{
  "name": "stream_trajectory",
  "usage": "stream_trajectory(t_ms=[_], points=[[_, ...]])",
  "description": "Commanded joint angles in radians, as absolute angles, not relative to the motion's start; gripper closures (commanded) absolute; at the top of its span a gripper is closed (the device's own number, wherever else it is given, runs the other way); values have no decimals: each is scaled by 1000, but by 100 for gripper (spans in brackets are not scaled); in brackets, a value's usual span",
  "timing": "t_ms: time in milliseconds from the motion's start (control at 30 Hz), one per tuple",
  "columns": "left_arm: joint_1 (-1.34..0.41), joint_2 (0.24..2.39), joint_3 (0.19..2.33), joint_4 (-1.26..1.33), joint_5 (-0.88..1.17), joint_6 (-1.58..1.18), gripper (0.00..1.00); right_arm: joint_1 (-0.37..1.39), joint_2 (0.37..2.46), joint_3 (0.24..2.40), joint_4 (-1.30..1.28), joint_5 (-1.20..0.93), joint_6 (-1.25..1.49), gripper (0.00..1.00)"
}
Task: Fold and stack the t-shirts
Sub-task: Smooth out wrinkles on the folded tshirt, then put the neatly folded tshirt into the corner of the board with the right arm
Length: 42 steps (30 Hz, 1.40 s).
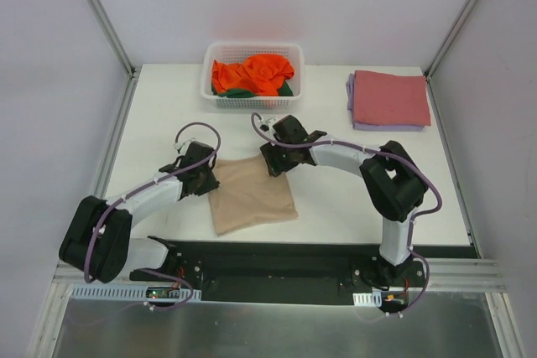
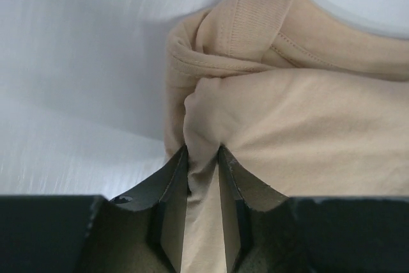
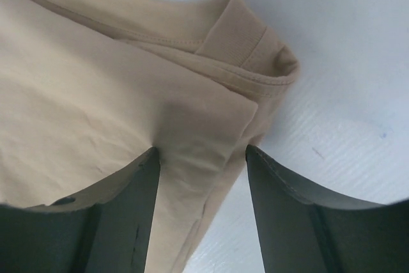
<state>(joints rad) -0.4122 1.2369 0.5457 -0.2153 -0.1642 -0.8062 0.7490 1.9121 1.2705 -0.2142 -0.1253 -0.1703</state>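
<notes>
The beige t-shirt (image 1: 252,196) lies folded into a rough square on the white table in front of the arms. My left gripper (image 1: 206,177) is at its far left corner. In the left wrist view the gripper (image 2: 203,151) is shut on a pinched fold of the beige cloth (image 2: 300,126). My right gripper (image 1: 275,162) is at the shirt's far right corner. In the right wrist view it (image 3: 202,151) is open, with the shirt's corner (image 3: 192,139) lying between the fingers and a gap by the right finger. Orange (image 1: 256,71) and dark green (image 1: 239,92) shirts fill the basket. A folded pink shirt (image 1: 390,96) lies on a lavender one (image 1: 351,94).
The white lattice basket (image 1: 210,81) stands at the back middle of the table. The pink and lavender stack is at the back right. Metal frame posts (image 1: 101,14) rise at both back corners.
</notes>
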Motion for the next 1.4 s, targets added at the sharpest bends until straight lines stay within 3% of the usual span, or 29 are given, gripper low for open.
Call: stream_trajectory(t_ms=[0,100,300,367,500,633,767,1000,1367], points=[[-380,1366,644,-92,-132,-652,77,741,1878,1183,-236,50,-78,41],[-379,1449,712,-92,-52,-638,80,726,1850,1132,-239,118,-28,42],[-379,1496,761,-86,-34,-629,69,637,1796,1109,-241,103,-2,41],[-379,1476,776,-89,-32,-617,54,623,1766,1118,-239,80,-8,39],[-379,1385,773,-107,-9,-615,36,617,1695,1128,-255,26,30,22],[-379,1252,706,-130,-2,-623,1,607,1620,1068,-252,-55,104,13],[-379,1082,614,-169,-2,-656,1,626,1612,1020,-256,-115,143,12],[-379,821,482,-281,-149,-735,1,686,1715,1071,-302,-26,167,11],[-379,801,459,-310,-186,-742,1,788,1890,1212,-411,149,232,27]])
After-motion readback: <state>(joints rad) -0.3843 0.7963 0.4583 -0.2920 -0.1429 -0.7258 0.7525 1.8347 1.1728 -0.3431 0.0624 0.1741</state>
